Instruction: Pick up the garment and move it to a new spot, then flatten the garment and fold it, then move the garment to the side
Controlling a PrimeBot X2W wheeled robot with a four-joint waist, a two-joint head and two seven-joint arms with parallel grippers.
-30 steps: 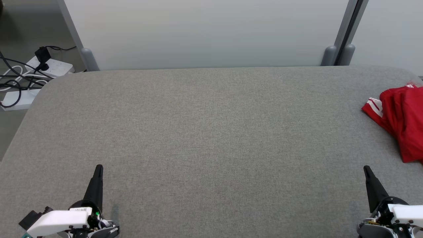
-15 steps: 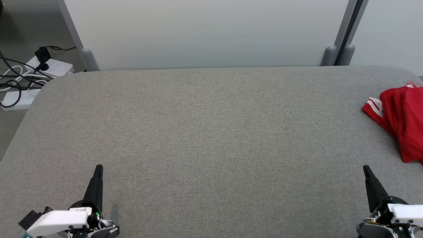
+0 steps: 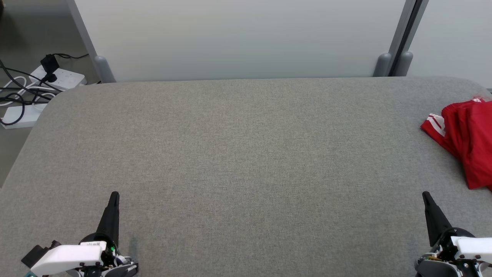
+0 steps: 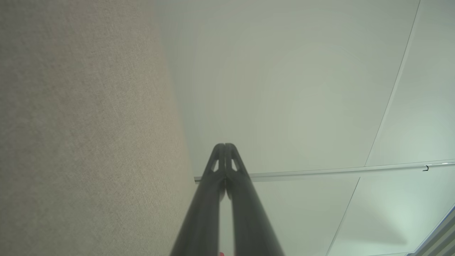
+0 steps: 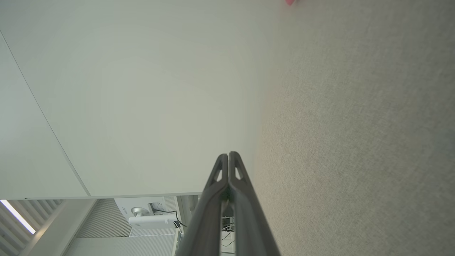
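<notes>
Both hands are pressed fully shut and hold nothing. The left hand [image 3: 114, 197] hovers over the near left of the grey cloth-covered table [image 3: 246, 154] and the right hand [image 3: 426, 197] over the near right, each with its two dark fingers meeting at the tips. Neither touches the crumpled red fabric garment [image 3: 467, 146], which lies bunched at the table's right edge, partly cut off by the head view's border, just beyond the right hand and to its outer side.

It looks thin, light and limp, so it will likely sag and drape rather than keep any shape, and a pinch on one layer may lift only part of the heap. The best hold, as I judge it, is the corner nearest the table's middle, where a white-striped hem [image 3: 433, 122] pokes out flat and offers a firmer doubled edge.

The cloth is bright red, gathered into several long creases, with white bands on that hem and a hint of white at its upper edge.
</notes>
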